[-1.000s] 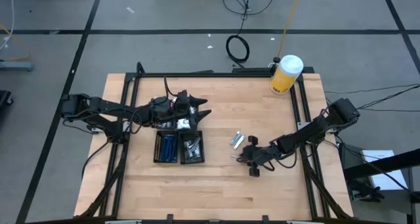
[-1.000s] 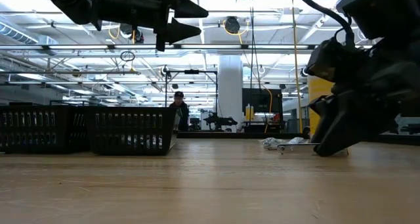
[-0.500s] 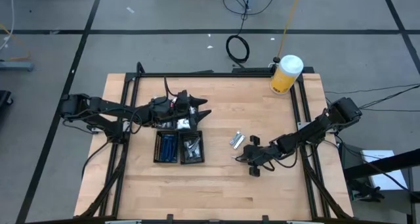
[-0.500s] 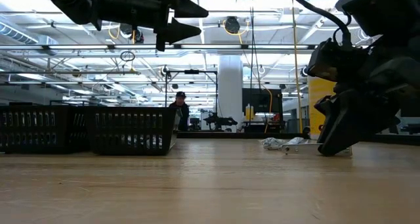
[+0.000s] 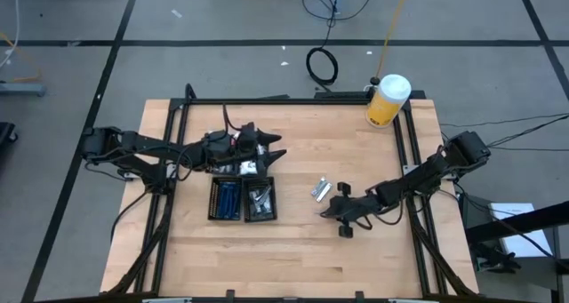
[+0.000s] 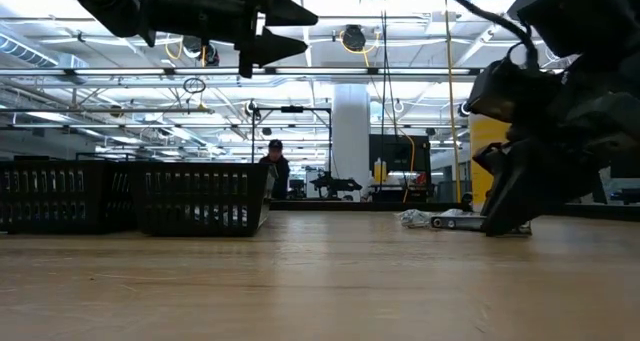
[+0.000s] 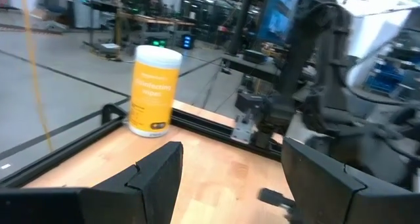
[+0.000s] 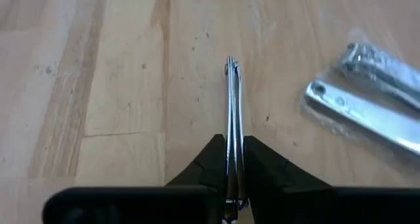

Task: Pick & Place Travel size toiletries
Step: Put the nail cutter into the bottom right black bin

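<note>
My right gripper [image 8: 233, 159] is low over the table's right half [image 5: 331, 211], shut on a thin silvery piece. Two more silvery clipper-like pieces in clear packets [image 8: 367, 99] lie flat on the wood just beyond it [image 5: 320, 189]. The black tray [image 5: 213, 216] holds blue pieces [image 5: 227, 198] and silvery pieces [image 5: 260, 201]. My left gripper [image 5: 271, 152] hangs open above the tray's far end, and its two fingers frame the left wrist view [image 7: 230, 178]. My right gripper pinches the silvery piece [image 8: 231, 119] between its two fingers, at the piece's near end. The piece stands on edge and sticks out level past the fingertips [image 8: 209, 165], along their line. It is close over the wood; whether it is lifted clear I cannot tell.
A big yellow jar with a white lid [image 5: 388, 100] stands at the table's far right corner [image 7: 153, 89]. Black frame rails [image 5: 404, 143] run along the table's edges. Bare wood [image 5: 267, 259] lies along the near side. A person [image 6: 273, 166] shows far off in the room.
My right gripper has just closed on the silvery piece.
</note>
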Controlling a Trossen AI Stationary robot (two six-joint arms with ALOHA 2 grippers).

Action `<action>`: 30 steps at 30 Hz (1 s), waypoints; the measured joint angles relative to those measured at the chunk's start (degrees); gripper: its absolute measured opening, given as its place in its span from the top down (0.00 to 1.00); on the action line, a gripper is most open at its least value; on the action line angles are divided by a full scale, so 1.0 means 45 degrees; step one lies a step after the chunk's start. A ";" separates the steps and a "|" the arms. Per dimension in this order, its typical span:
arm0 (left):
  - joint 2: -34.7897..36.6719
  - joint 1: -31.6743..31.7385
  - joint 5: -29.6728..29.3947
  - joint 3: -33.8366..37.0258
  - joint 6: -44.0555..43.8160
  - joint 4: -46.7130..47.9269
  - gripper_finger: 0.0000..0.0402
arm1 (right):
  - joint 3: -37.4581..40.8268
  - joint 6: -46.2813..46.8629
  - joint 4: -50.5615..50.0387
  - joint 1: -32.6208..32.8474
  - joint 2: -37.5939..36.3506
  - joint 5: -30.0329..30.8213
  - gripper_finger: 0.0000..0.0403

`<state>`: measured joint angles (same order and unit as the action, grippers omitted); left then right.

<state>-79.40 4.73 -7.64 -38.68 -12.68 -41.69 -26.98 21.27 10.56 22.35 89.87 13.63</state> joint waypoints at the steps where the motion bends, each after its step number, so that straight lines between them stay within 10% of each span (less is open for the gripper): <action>1: 0.0000 0.0000 0.0288 0.0000 0.0032 0.0000 0.36 | 0.0000 -0.0395 0.0532 0.0000 -0.0097 0.0198 0.94; 9: -0.0020 -0.0399 0.2667 0.0010 0.2131 -0.0047 0.36 | 0.0138 -0.5550 0.6322 -0.0233 -0.1859 0.3525 0.94; 16: -0.0030 -0.1158 0.2677 0.0015 0.2941 0.0020 0.36 | 0.1554 -0.6858 1.3878 -0.1109 -0.1341 0.2930 0.94; 30: -0.3340 -0.2197 0.2691 -0.0544 0.6740 -0.4142 0.36 | 0.1841 -0.7480 1.7020 -0.0437 -0.0657 0.1929 0.94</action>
<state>-94.42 -5.15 4.47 -41.12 17.65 -60.33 -18.70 -12.39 87.15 20.38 86.91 22.31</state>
